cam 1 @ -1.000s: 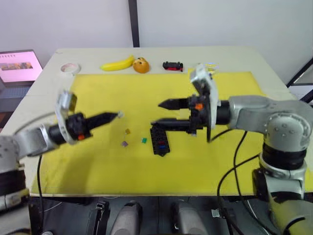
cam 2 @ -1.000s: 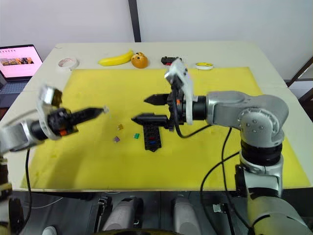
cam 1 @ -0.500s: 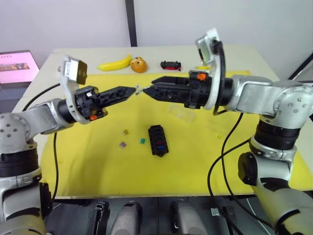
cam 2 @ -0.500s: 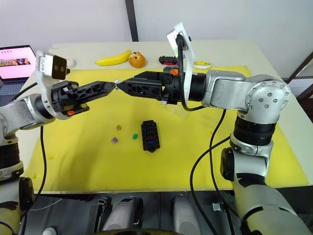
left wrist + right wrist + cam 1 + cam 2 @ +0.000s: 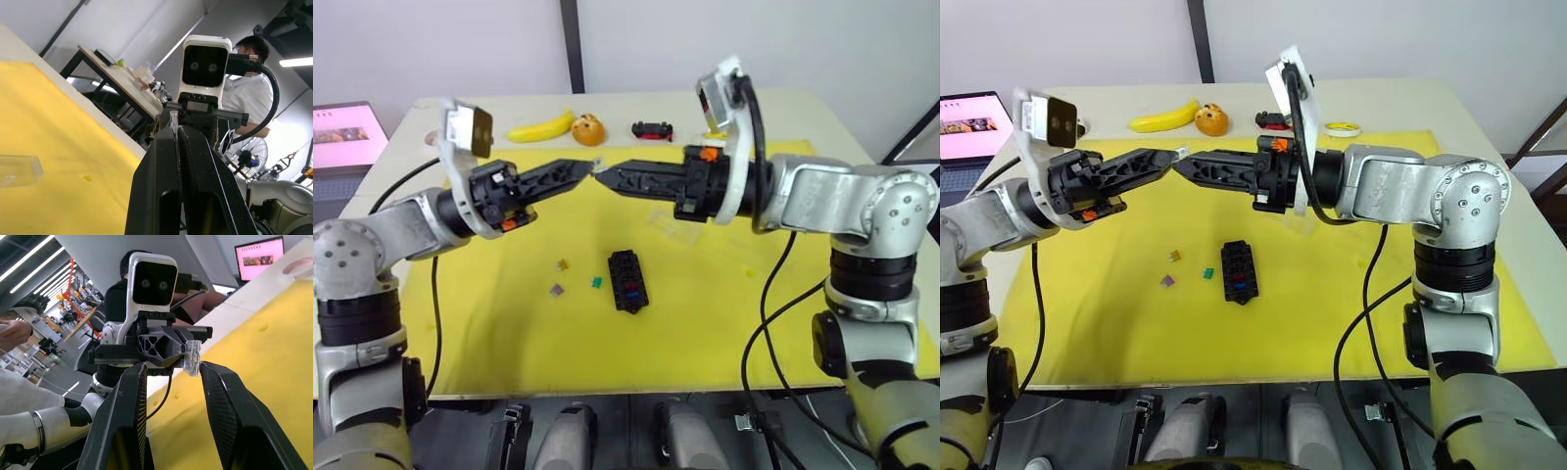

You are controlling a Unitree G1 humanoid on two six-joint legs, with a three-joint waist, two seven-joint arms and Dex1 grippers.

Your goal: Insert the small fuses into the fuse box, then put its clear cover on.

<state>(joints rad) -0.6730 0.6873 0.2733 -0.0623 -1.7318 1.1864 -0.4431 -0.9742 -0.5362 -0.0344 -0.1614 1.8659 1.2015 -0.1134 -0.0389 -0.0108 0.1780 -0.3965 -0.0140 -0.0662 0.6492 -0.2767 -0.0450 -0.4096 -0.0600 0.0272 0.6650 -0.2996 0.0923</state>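
Above the fuse box (image 5: 627, 280), the closed left gripper (image 5: 588, 170) pinches a clear fuse (image 5: 193, 357) toward the partly open right gripper (image 5: 603, 177); a mistimed handover could drop it.

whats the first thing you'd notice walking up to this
The two grippers meet tip to tip in mid-air above the yellow mat: the left gripper pinches a pale clear fuse, and the right gripper is open around it. Below them lies the fuse box, with three loose fuses on its left and the clear cover beyond.
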